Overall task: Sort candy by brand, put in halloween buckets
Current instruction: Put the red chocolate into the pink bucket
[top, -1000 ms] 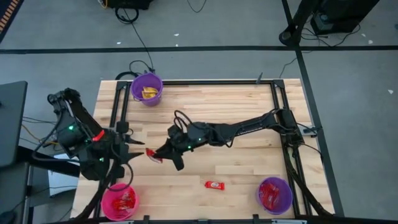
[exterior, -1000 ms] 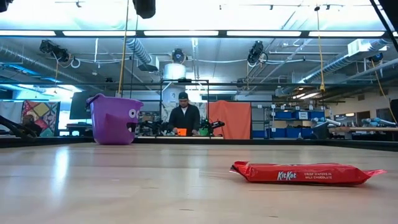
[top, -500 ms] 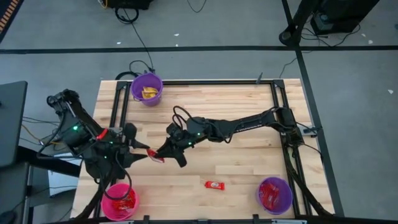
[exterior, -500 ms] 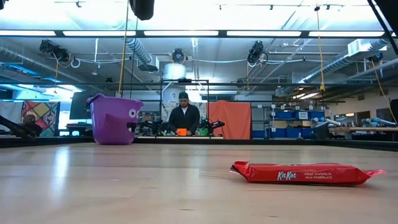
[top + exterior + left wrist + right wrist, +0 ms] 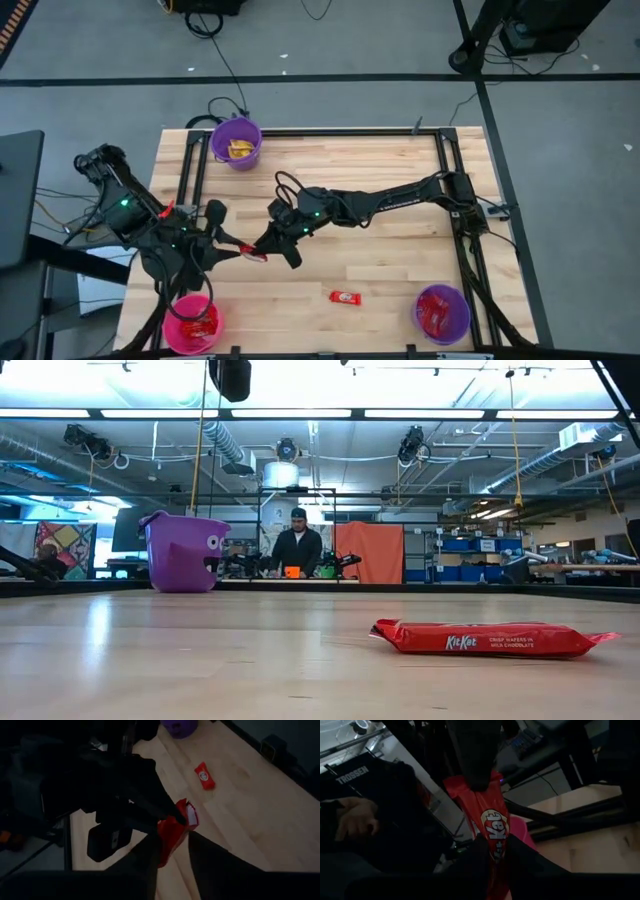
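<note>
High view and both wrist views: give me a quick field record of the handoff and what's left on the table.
held item: red KitKat bar, above the table between the two grippers
right gripper: shut on one end of the bar
left gripper: closing on the other end
loose candy: one red bar lying on the table
pink bucket: near the left arm, red candy inside
purple bucket, far corner: yellow candy inside
purple bucket, near right: red candy inside
</note>
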